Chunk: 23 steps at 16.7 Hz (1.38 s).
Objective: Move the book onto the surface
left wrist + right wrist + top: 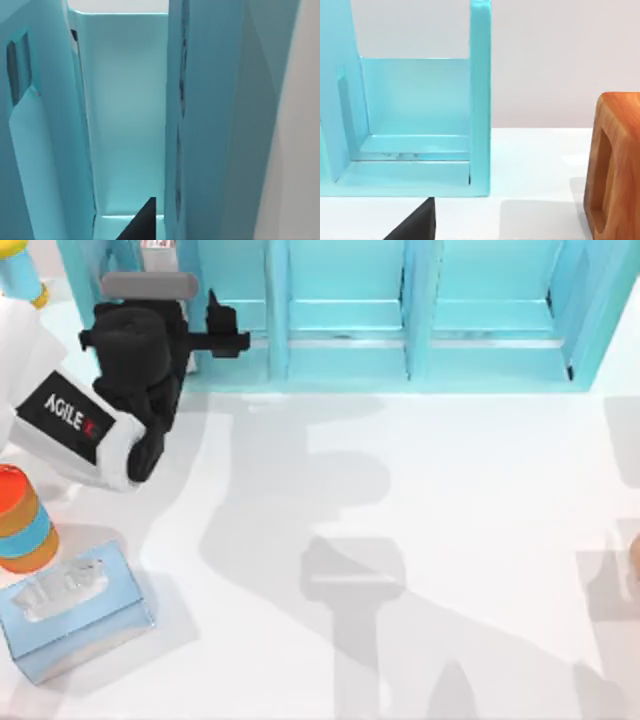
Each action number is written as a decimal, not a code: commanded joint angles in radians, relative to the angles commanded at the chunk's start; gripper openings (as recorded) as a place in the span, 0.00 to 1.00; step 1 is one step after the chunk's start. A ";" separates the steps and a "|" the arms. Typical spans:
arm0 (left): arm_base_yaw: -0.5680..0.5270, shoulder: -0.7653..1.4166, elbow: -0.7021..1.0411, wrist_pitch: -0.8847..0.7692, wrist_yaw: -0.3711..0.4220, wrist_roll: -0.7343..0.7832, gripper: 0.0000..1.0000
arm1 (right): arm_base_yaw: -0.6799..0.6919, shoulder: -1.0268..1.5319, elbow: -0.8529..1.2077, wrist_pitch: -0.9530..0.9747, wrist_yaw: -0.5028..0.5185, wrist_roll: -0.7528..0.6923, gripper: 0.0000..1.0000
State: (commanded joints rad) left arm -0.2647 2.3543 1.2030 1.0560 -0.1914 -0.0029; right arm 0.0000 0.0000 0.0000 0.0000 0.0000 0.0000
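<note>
- Left gripper (226, 332): upper left of the top view, black, at the front edge of the shelf unit's leftmost compartment. A dark wedge of it shows at the lower centre of the left wrist view (142, 224). Whether it is open or closed cannot be told.
- Shelf unit (420, 370): light blue, compartmented, along the top edge of the top view.
- Book (205, 125): possibly the upright whitish thing at the upper left of the top view, standing inside the leftmost shelf compartment at the left gripper. Its identity is uncertain.
- White tabletop (450, 540): broad and plain, crossed by grey arm shadows.
- Tissue box (75, 612): pale blue with a clear slot, lower left of the top view, resting on the tabletop.
- Banded cylinder (22, 522): orange and blue, at the left edge, just beside the tissue box.
- Right gripper (415, 223): dark tip at the lower left of the right wrist view, facing the shelf unit's end compartment. Its grip state cannot be told.
- Wooden block (615, 165): hollow-faced, at the right edge of the right wrist view, on the tabletop.
</note>
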 joint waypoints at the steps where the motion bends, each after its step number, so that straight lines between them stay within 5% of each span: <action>1: 0.000 0.000 0.000 0.000 0.000 0.000 0.55 | 0.000 0.000 0.000 0.000 0.000 0.000 1.00; 8: 0.000 0.000 0.000 0.000 0.000 0.000 0.02 | 0.000 0.000 0.000 0.000 0.000 0.000 1.00; 23: -0.022 -0.119 -0.054 -0.069 -0.019 -0.001 0.00 | 0.000 0.000 0.000 0.000 0.000 0.000 1.00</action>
State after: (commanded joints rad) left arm -0.2871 2.2354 1.1494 0.9865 -0.2101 -0.0041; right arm 0.0000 0.0000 0.0000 0.0000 0.0000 0.0000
